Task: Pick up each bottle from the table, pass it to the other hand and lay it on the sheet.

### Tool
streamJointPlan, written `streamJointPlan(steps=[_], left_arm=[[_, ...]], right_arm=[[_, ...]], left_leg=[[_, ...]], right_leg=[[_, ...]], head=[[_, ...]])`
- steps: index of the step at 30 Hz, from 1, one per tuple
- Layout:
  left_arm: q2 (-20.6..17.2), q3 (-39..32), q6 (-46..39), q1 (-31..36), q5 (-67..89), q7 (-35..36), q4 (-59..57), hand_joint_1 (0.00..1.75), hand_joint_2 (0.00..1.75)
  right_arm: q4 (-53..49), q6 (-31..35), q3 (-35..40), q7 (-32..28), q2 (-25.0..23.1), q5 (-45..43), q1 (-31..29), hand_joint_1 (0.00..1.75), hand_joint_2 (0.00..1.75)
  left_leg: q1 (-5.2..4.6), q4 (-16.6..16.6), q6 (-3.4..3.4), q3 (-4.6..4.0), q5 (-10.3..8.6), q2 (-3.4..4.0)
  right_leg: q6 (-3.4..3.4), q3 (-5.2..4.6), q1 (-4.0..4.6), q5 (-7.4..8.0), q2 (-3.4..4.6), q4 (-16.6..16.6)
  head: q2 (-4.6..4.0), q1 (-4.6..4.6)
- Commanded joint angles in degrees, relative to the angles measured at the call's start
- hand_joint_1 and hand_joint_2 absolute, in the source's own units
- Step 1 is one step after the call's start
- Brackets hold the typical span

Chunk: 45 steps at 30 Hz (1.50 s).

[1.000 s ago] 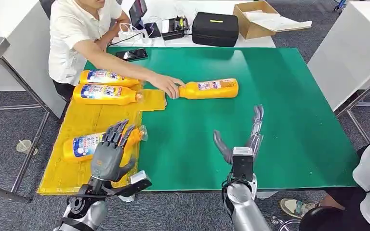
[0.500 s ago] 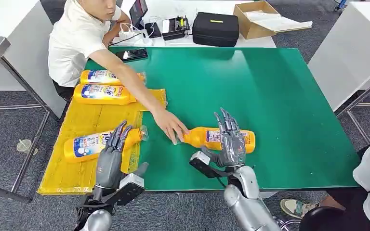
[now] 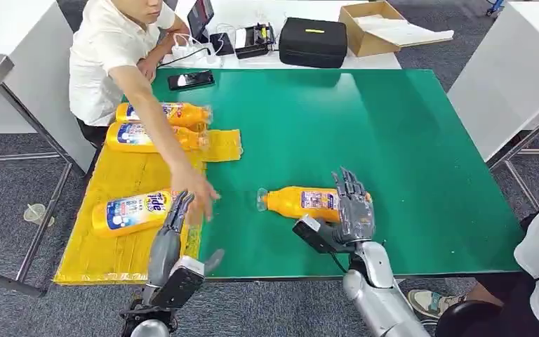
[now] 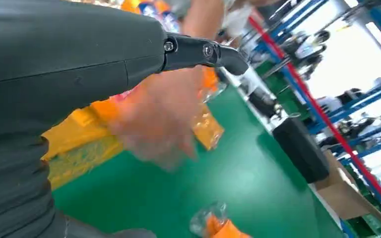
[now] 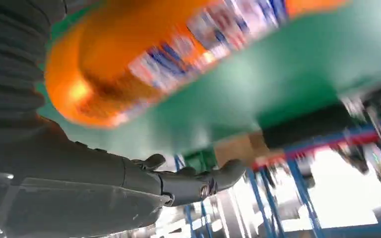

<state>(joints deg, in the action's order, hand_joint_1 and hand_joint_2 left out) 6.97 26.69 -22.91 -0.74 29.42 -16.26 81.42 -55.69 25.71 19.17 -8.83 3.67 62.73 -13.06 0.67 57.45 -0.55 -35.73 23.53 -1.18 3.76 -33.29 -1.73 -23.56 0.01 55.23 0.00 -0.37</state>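
Observation:
An orange bottle (image 3: 298,202) lies on its side on the green table (image 3: 407,133), clear cap pointing toward the yellow sheet (image 3: 105,253). My right hand (image 3: 353,209) hovers at the bottle's base end with fingers spread and straight; in the right wrist view the bottle (image 5: 149,59) sits close against the palm, fingers (image 5: 193,182) extended beyond it. My left hand (image 3: 172,235) stands edge-on, fingers straight, at the sheet's near right edge, holding nothing. Three more orange bottles lie on the sheet: two at the far end (image 3: 165,112) (image 3: 147,137) and one nearer (image 3: 128,213).
A person in a white shirt (image 3: 105,56) sits at the far left, their blurred hand (image 3: 196,189) above the sheet edge near my left hand. A phone (image 3: 191,79), black case (image 3: 314,42) and cardboard box (image 3: 372,28) sit at the back.
The person let go of the bottle on the table and drew their hand back toward the sheet. My right hand shifted toward the bottle's base end. My left hand shifted slightly.

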Motion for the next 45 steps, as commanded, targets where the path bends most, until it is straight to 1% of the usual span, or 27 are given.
streamJointPlan(steps=[1,3,4,7,8,9,10,11,12,14,16,20,22,23,24,29,34,36,37,38,39,40,41,42,44,45], left_arm=[[-0.12,-0.70,1.50,0.43,0.10,0.92,0.17,0.00,1.75],[-0.10,-0.53,1.81,0.06,0.46,1.46,0.77,0.00,1.75],[0.07,-0.58,2.23,-0.22,0.41,1.97,0.94,0.00,1.75],[0.61,-0.68,2.61,-0.69,-0.01,2.42,0.80,0.00,1.75],[0.79,-0.70,2.97,-0.78,-0.50,2.69,0.67,0.00,1.75],[1.49,-1.12,6.27,-1.14,-5.42,3.76,0.69,0.00,1.75],[1.91,-1.48,10.83,-1.67,-12.86,5.09,1.01,0.00,1.75],[1.65,-0.96,12.11,-1.94,-15.46,4.87,1.15,0.00,1.75],[1.25,0.12,9.99,-2.09,-14.00,3.62,1.28,0.00,1.75],[1.13,0.81,8.97,-1.87,-13.17,3.65,1.05,0.00,1.75],[1.04,0.85,8.93,-1.69,-13.17,3.68,1.02,0.00,1.75],[1.18,0.21,5.68,-0.33,-11.05,4.00,-0.66,0.00,1.75],[1.14,0.10,5.69,-0.44,-11.07,3.99,-0.67,0.00,1.75],[1.12,0.12,5.69,-0.54,-11.07,3.99,-0.61,0.00,1.75],[1.13,0.15,5.69,-0.65,-11.07,3.99,-0.66,0.00,1.75],[1.13,0.15,5.69,-0.65,-11.07,3.99,-0.66,0.00,1.75],[1.17,0.22,5.69,-0.71,-11.08,3.99,-0.61,0.00,1.75],[1.03,0.32,5.63,-0.48,-11.03,3.99,-0.88,0.00,1.75],[1.03,0.28,5.73,0.01,-11.16,3.94,-1.57,0.00,1.75],[1.03,0.22,5.89,0.34,-11.52,3.76,-1.92,0.00,1.75],[0.92,0.38,6.13,0.89,-12.00,3.31,-2.49,0.00,1.75],[0.78,0.51,6.29,1.29,-12.58,2.91,-2.89,0.00,1.75],[0.67,0.59,6.31,1.48,-12.90,2.79,-3.10,0.00,1.75],[0.37,0.85,6.40,1.80,-13.41,2.53,-3.43,0.00,1.75],[0.22,0.99,6.34,2.05,-14.02,2.35,-3.86,0.00,1.75],[0.12,1.18,6.34,2.26,-14.44,2.13,-4.10,0.00,1.75]], right_arm=[[4.94,-7.32,1.86,1.72,0.89,-2.36,-2.23,0.00,1.75],[3.73,-8.83,2.77,5.09,1.70,-0.86,-1.76,0.00,1.75],[3.27,-10.61,3.49,8.24,2.70,0.74,-1.64,0.00,1.75],[4.65,-10.74,2.66,12.64,3.88,3.40,-2.10,0.00,1.75],[5.62,-12.02,2.19,14.12,4.09,4.24,-2.46,0.00,1.75],[6.81,-13.21,1.59,15.11,4.41,4.45,-2.75,0.00,1.75],[7.10,-12.44,0.78,14.72,4.50,4.30,-2.49,0.00,1.75],[7.85,-11.47,0.44,14.48,4.57,4.43,-2.63,0.00,1.75],[9.24,-11.04,0.24,14.78,4.54,4.74,-3.28,0.00,1.75],[10.09,-10.80,-0.10,14.81,4.38,4.77,-3.84,0.00,1.75],[10.24,-10.85,-0.13,14.78,4.28,4.80,-4.01,0.00,1.75],[12.42,-10.34,-0.83,15.63,3.87,6.16,-5.50,0.00,1.75],[12.10,-10.73,-1.01,15.82,3.88,6.25,-5.64,0.00,1.75],[11.69,-10.84,-1.12,15.83,3.95,6.27,-5.53,0.00,1.75],[11.66,-10.86,-1.14,15.83,3.98,6.27,-5.59,0.00,1.75],[11.66,-10.86,-1.14,15.83,3.98,6.27,-5.59,0.00,1.75],[11.62,-10.85,-1.18,15.79,3.94,6.20,-5.49,0.00,1.75],[12.28,-11.91,-1.56,15.32,3.82,5.31,-5.89,0.00,1.75],[14.27,-13.45,-2.51,13.17,3.44,2.82,-6.82,0.00,1.75],[15.62,-13.68,-2.83,12.02,3.33,1.80,-7.41,0.00,1.75],[17.88,-13.71,-3.65,8.97,3.19,-0.60,-8.25,0.00,1.75],[19.11,-12.76,-4.69,6.48,3.01,-2.85,-8.57,1.38,1.75],[20.57,-12.88,-4.72,5.42,3.00,-3.54,-9.05,1.75,1.75],[21.85,-13.39,-6.10,2.13,2.64,-6.80,-9.27,1.75,1.75],[23.17,-14.02,-5.95,0.70,2.58,-8.04,-9.55,1.75,1.75],[23.93,-15.37,-5.72,-0.55,2.65,-9.15,-9.76,1.75,1.75]], left_leg=[[0.02,0.02,-0.01,0.18,0.09,0.12],[0.02,0.03,0.00,0.18,0.12,0.16],[0.00,0.01,-0.01,0.12,0.08,0.12],[0.00,-0.01,-0.01,0.12,0.05,0.04],[0.03,0.07,-0.01,0.37,0.20,0.16],[-0.01,0.00,-0.02,0.17,0.05,0.01],[0.00,0.02,-0.03,0.27,0.09,0.02],[0.01,0.00,-0.03,0.23,0.06,-0.02],[0.02,0.03,-0.05,0.30,0.10,0.01],[0.01,-0.02,-0.03,0.28,0.05,0.04],[0.00,0.00,-0.03,0.30,0.07,0.03],[0.02,0.00,0.00,0.38,0.08,0.11],[0.01,-0.02,-0.01,0.33,0.02,0.02],[0.04,0.03,-0.01,0.48,0.11,0.11],[0.00,-0.02,-0.02,0.38,0.02,0.01],[-0.01,-0.03,-0.03,0.39,0.02,0.03],[0.00,-0.02,-0.02,0.46,0.04,0.04],[-0.01,-0.03,-0.01,0.39,0.01,0.01],[0.00,-0.02,-0.01,0.44,0.03,0.02],[-0.01,-0.03,-0.01,0.43,0.02,0.03],[0.02,-0.03,-0.01,0.47,0.04,0.07],[0.02,0.00,-0.02,0.53,0.09,0.12],[0.00,-0.04,-0.02,0.46,0.01,0.05],[0.01,-0.04,-0.02,0.54,0.02,0.09],[0.01,-0.05,-0.02,0.53,0.01,0.09],[0.02,-0.05,-0.01,0.52,0.01,0.09]], right_leg=[[-0.17,0.18,0.06,-0.06,0.04,-0.02],[-0.20,0.19,0.06,-0.06,0.08,0.00],[-0.15,0.13,0.04,-0.04,0.05,-0.01],[-0.12,0.14,0.03,-0.04,-0.02,-0.03],[-0.31,0.38,0.10,-0.16,0.02,0.00],[-0.14,0.20,0.03,-0.05,-0.06,-0.04],[-0.19,0.30,0.05,-0.09,-0.07,-0.03],[-0.14,0.26,0.05,-0.05,-0.09,-0.07],[-0.19,0.35,0.07,-0.09,-0.10,-0.07],[-0.13,0.30,0.04,-0.03,-0.03,-0.09],[-0.18,0.31,0.05,-0.05,-0.06,-0.07],[-0.22,0.36,0.07,-0.03,0.01,-0.06],[-0.12,0.30,0.05,0.01,-0.06,-0.08],[-0.32,0.46,0.12,-0.06,-0.05,-0.06],[-0.13,0.36,0.04,0.00,-0.07,-0.08],[-0.08,0.36,0.02,0.00,-0.04,-0.08],[-0.19,0.44,0.05,-0.02,-0.06,-0.08],[-0.10,0.36,0.02,0.00,-0.05,-0.07],[-0.18,0.41,0.04,-0.02,-0.07,-0.07],[-0.14,0.40,0.03,-0.01,-0.05,-0.08],[-0.20,0.45,0.07,-0.01,-0.04,-0.09],[-0.27,0.50,0.09,-0.04,-0.02,-0.09],[-0.11,0.42,0.04,0.02,-0.03,-0.10],[-0.19,0.49,0.06,0.01,-0.05,-0.12],[-0.22,0.48,0.06,0.02,-0.07,-0.11],[-0.15,0.47,0.05,0.03,-0.05,-0.12]], head=[[0.00,0.00],[0.00,0.00],[0.00,0.00],[0.00,0.00],[0.00,-0.02],[0.00,-0.02],[0.00,-0.02],[0.00,-0.02],[0.00,-0.02],[0.00,0.00],[0.00,0.00],[0.00,-0.02],[0.00,-0.02],[0.00,-0.02],[0.00,-0.02],[0.00,-0.02],[0.00,-0.02],[0.00,-0.02],[0.00,0.00],[0.00,-0.02],[0.00,-0.02],[0.00,-0.02],[0.00,-0.02],[0.00,0.00],[0.00,-0.02],[0.00,-0.02]])
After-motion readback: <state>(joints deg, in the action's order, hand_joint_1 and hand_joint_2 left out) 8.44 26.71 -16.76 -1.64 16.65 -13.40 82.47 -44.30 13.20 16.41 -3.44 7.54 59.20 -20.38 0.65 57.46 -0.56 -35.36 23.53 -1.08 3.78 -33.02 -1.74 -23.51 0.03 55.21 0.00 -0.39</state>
